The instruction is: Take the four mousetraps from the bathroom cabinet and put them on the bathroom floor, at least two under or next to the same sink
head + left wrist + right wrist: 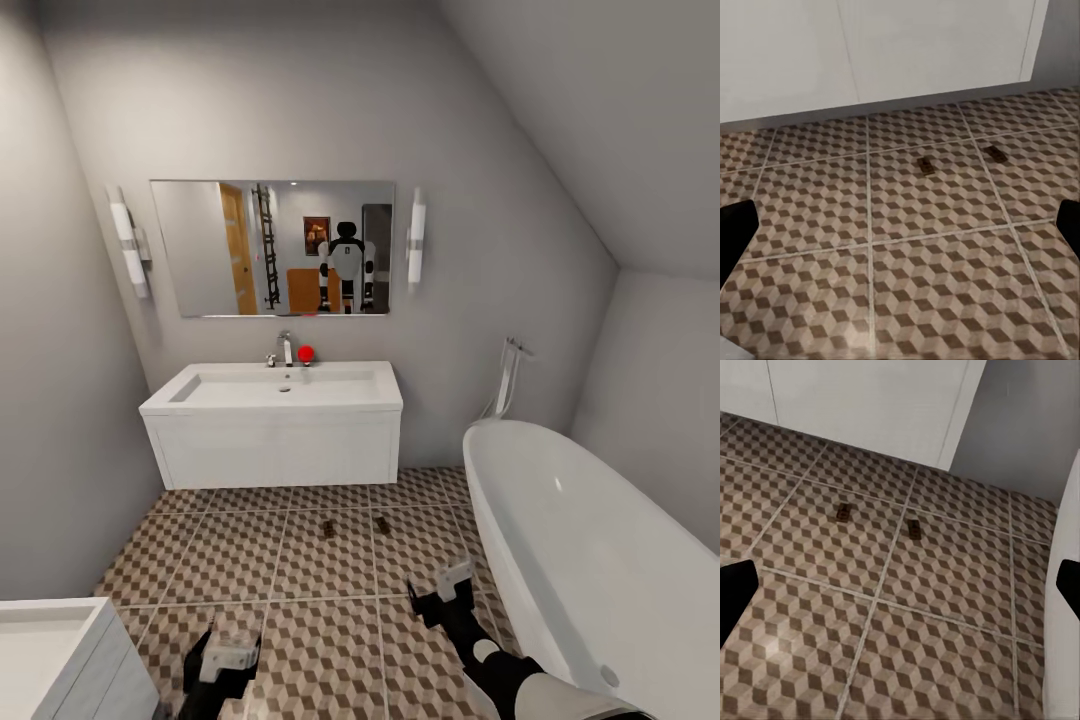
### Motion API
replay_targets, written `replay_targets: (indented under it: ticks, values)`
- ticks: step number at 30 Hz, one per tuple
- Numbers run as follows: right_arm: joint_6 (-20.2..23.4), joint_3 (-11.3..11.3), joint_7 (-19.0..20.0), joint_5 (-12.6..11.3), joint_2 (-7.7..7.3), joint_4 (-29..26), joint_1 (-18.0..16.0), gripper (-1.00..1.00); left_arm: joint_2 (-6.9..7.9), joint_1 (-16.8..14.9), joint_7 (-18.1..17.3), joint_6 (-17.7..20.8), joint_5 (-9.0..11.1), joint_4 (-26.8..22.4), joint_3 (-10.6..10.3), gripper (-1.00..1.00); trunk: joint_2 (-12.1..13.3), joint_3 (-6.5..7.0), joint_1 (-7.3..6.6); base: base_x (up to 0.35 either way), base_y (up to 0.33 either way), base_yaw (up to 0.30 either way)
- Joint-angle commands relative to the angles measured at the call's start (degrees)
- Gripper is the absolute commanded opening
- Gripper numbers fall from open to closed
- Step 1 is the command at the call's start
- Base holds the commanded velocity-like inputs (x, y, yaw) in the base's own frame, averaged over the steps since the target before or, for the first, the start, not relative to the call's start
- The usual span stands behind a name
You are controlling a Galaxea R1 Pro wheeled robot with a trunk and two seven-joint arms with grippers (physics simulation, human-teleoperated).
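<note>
Ahead of both spread, empty hands, left hand (222, 655) and right hand (447, 590): two mousetraps (328, 527) flat on bathroom floor (230, 560), near bathroom sink (272, 388), presumably satisfying sink condition.

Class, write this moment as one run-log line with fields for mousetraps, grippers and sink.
mousetraps: two on bathroom floor | left gripper: open, empty | right gripper: open, empty | bathroom sink: ahead, beyond traps

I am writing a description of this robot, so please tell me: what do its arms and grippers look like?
In the head view, the left gripper is black with a white block on top. The right gripper is also black with a white block, on a black wrist and a rounded white forearm. In the wrist views, the fingertips look plain black.
</note>
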Motion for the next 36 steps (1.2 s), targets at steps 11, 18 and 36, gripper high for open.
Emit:
replay_targets:
  ticks: [11,18,36]
  values:
    - [0.08,0.00,-1.52,0.41,-0.75,0.10,2.57,1.00,1.79,5.49,0.63,0.04,0.18,0.25,-0.42,1.00,-0.04,-0.02,0.02,0.000,0.000,0.000]
    - [4.40,-0.01,-1.61,-0.59,-0.38,0.07,3.62,1.00,2.47,7.38,0.80,2.44,0.29,0.25,-0.41,1.00,-0.04,-0.02,0.02,0.000,0.000,0.000]
    - [5.00,-0.05,-1.78,-0.86,-0.67,0.09,6.30,1.00,2.29,7.55,2.43,5.52,0.35,0.24,-0.32,1.00,-0.04,-0.02,0.02,0.000,0.000,0.000]
